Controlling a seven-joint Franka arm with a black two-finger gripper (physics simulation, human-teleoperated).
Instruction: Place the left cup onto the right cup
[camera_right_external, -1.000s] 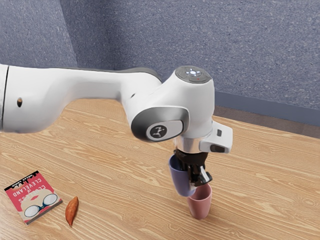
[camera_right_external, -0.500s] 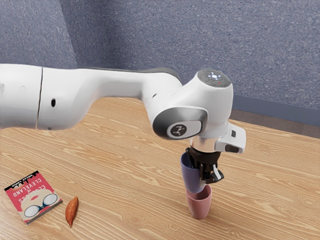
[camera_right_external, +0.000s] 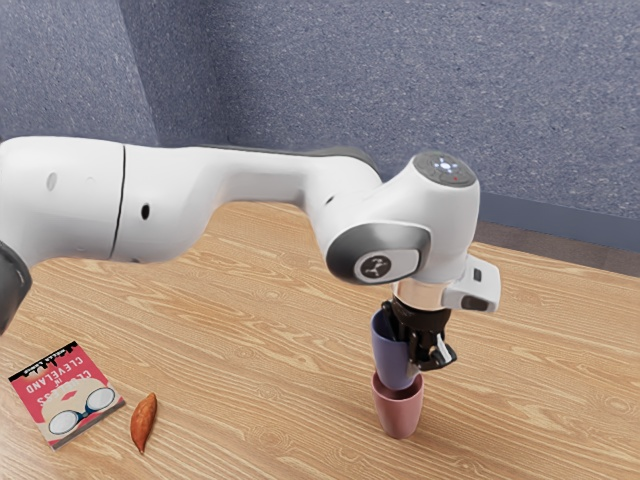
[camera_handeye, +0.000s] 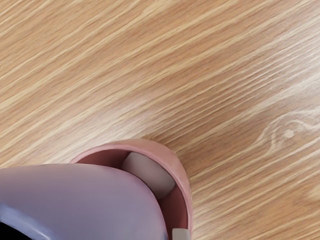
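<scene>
Black fingers (camera_right_external: 430, 340) are clamped on the rim of the blue cup (camera_right_external: 392, 352), pinching its wall on the side toward the exterior view's right. You have the cup in hand and clear of the table (camera_right_external: 200, 320). It hangs slightly tilted, its mouth leaning toward the exterior view's left.

Directly beneath it the pink cup (camera_right_external: 398, 412) stands upright, well in from the table's far edge. In the exterior view the blue cup's base meets the pink rim, but you cannot tell from there whether it touches or sits just inside. In the wrist view the blue cup (camera_handeye: 75, 200) covers most of the pink cup (camera_handeye: 172, 165). A crescent of pink interior and pale floor is left open beside it, so the two look closely lined up but not quite centred.

As a judgement, the pick, lift and carry are done and you are on the final stretch. What is left is to ease the blue cup down until it seats in the pink one, let the tilt settle, spread the fingers and draw them up off the rim. Nothing here shows the cup released or resting on its own.

A red book (camera_right_external: 62, 393) and a small orange object (camera_right_external: 144, 420) lie well apart from the cups, farther from the far edge, out of the way.
</scene>
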